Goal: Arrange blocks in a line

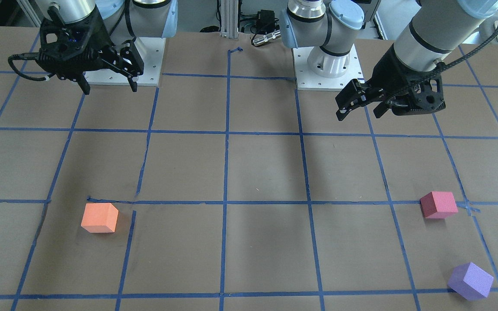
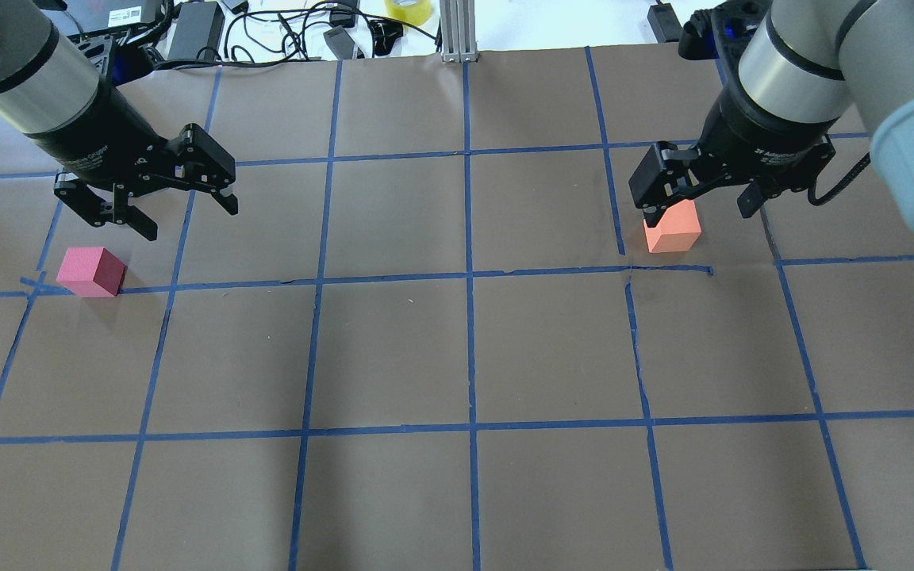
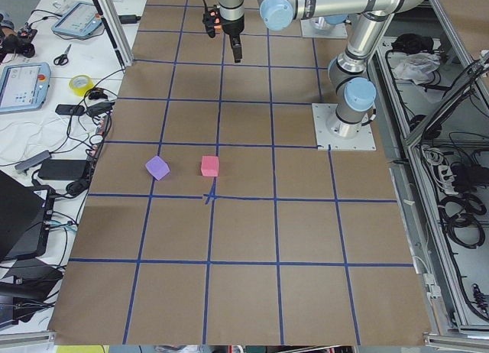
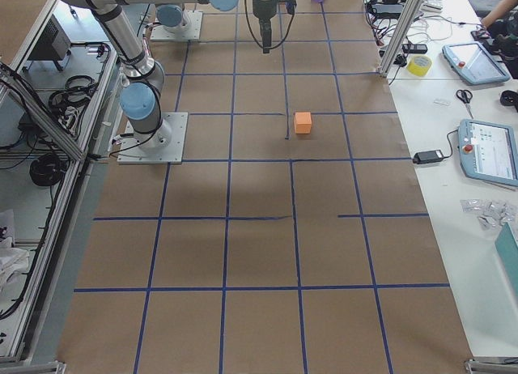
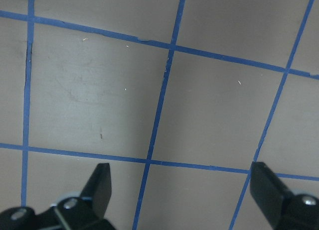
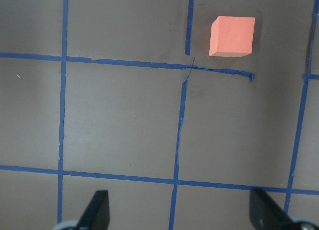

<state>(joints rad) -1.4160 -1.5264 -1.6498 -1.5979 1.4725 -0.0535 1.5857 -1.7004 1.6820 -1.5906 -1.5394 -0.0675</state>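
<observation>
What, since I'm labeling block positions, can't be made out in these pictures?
- Purple block: missing from the overhead view, probably behind the left arm.
- Orange block: overhead, partly covered by the right gripper.
- Left wrist view: no block in frame, only fingertips and table.

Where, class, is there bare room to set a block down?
The middle squares between the orange block and the reddish-pink block are bare. It is tighter on the robot's left, where the purple block sits near the reddish-pink one.

Grey arms (image 1: 430,26), pale-blue caps (image 1: 346,15), black cables (image 1: 23,55), black left pincer (image 1: 358,115) & right pincer (image 1: 110,90).
</observation>
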